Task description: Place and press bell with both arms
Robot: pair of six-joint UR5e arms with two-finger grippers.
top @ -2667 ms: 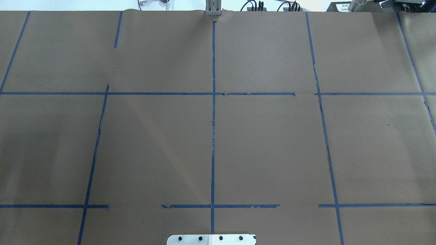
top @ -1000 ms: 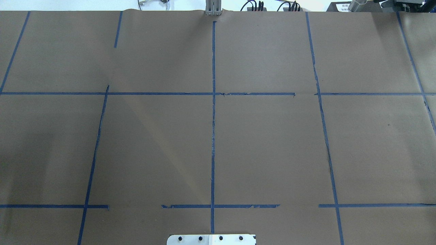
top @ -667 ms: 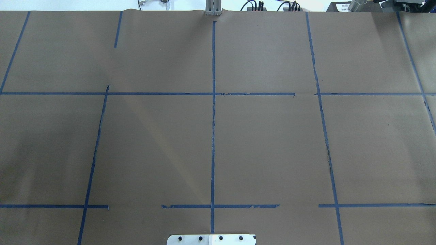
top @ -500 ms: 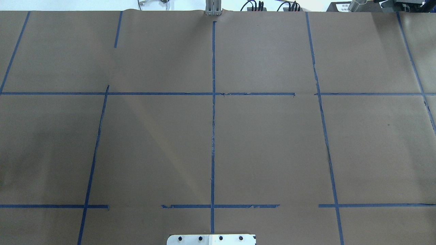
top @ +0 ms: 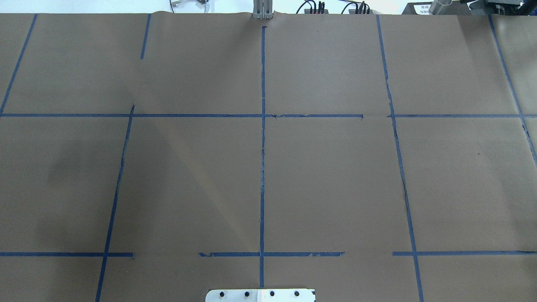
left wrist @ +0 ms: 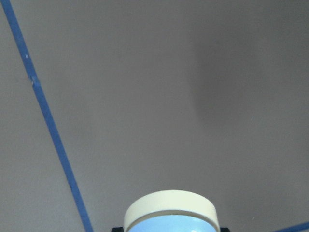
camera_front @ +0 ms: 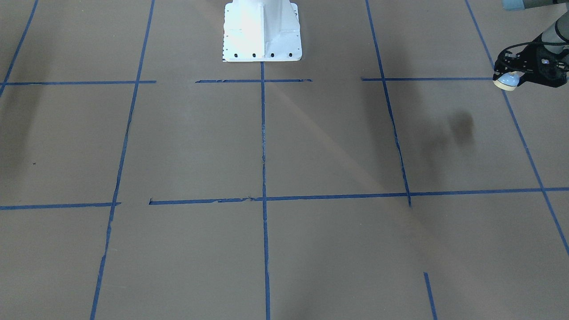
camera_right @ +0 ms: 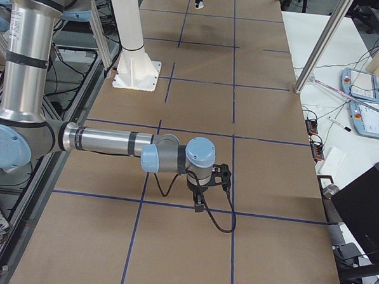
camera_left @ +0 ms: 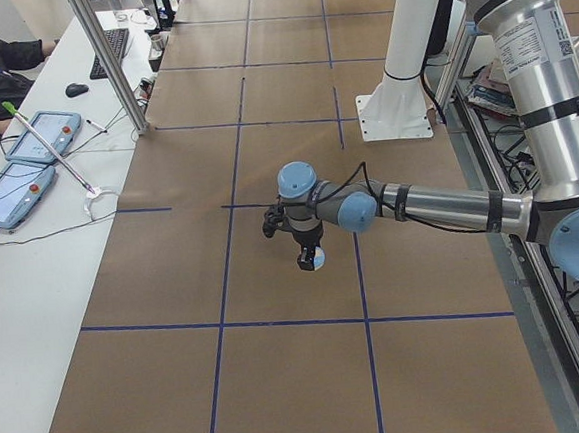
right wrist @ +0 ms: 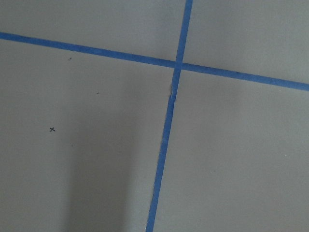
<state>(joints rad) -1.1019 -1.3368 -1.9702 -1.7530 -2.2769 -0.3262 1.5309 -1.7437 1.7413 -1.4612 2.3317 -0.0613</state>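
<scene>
The left gripper [camera_front: 514, 74] sits at the upper right edge of the front view, clamped on the bell [camera_front: 506, 82]. The bell pokes out of its tip, cream base outermost and a sliver of blue dome behind. The bell is clear of the table [camera_front: 338, 249], and a dark shadow [camera_front: 461, 126] lies on the brown surface well to its lower left. In the left side view the left arm [camera_left: 439, 205] reaches from the right edge to mid-frame. Its gripper points down with the bell under it, left of a vertical tape line [camera_left: 360, 271]. The left wrist view has the bell at bottom centre, its cream rim above the blue dome. Small black corners of the gripper flank it at the bottom edge, and one tape line runs down the left side of the frame.

The right arm [camera_right: 107, 141] stretches from the left edge across the middle of the right side view. The right gripper [camera_right: 199, 205] hangs down at lower centre, over a horizontal tape line. Only that view shows it, so I cannot tell whether it is wide or narrow. The right wrist view shows brown surface and a tape cross [right wrist: 176, 65] at upper centre.

The overhead view shows the taped table, with the pedestal plate [top: 260, 295] at the bottom edge
</scene>
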